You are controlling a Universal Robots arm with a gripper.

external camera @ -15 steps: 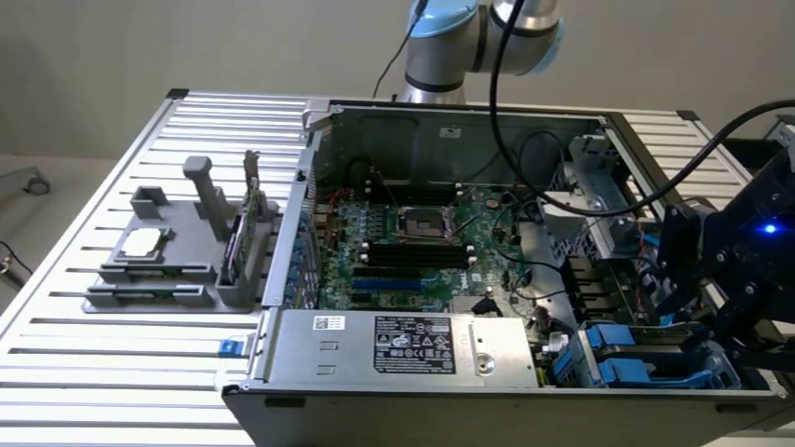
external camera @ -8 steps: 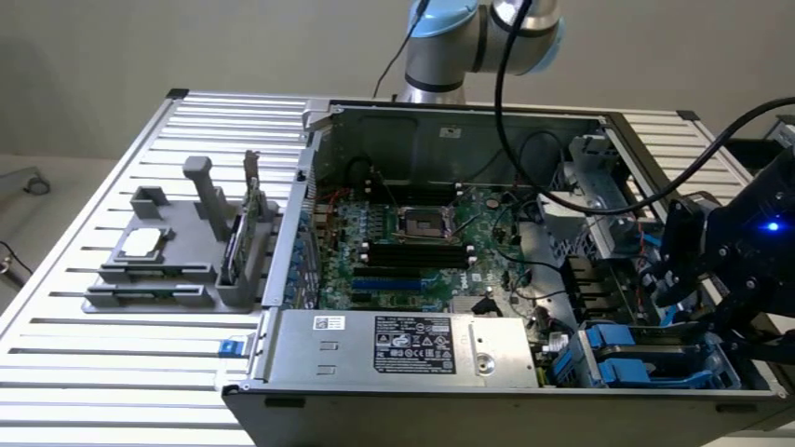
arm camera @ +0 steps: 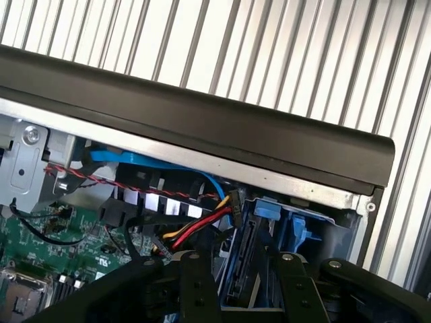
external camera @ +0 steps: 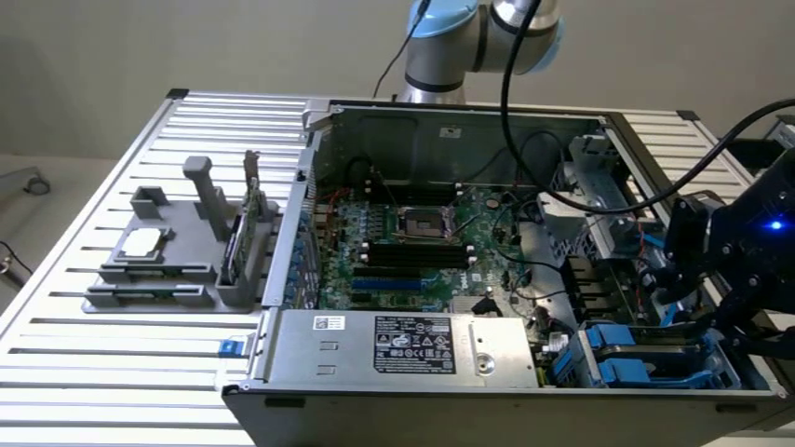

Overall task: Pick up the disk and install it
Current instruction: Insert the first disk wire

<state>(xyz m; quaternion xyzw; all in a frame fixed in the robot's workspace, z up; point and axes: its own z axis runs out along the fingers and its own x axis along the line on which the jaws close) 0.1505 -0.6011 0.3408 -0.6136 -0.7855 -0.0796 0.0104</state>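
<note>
The ribbed metal worktop [external camera: 74,372] carries one open computer case [external camera: 435,121], lying on its side with its green board [external camera: 410,209] facing up. One arm [external camera: 460,37] rises behind the case's far wall, cut off by the frame's top edge, and its black cable loops over the case. One grey power-supply box [external camera: 410,345] with a black label sits along the case's near wall. Outside the case, on the exterior view's left, stands one grey fixture [external camera: 162,270]. It holds one small square chip [external camera: 141,244] and one card [external camera: 253,219] set on edge. The drive bay [external camera: 621,354] is in the case's near corner on the exterior view's right, and two blue plastic pieces show there. The gripper [external camera: 686,296] hangs over the bay and hides much of it. In the wrist view its jaws are clenched on the disk [arm camera: 246,239], which stands on edge in that bay just inside the case's wall. Only the disk's dark edge and blue carrier show; its label is hidden. One bundle of red, yellow and black wires [arm camera: 202,225] runs just beside it.
</note>
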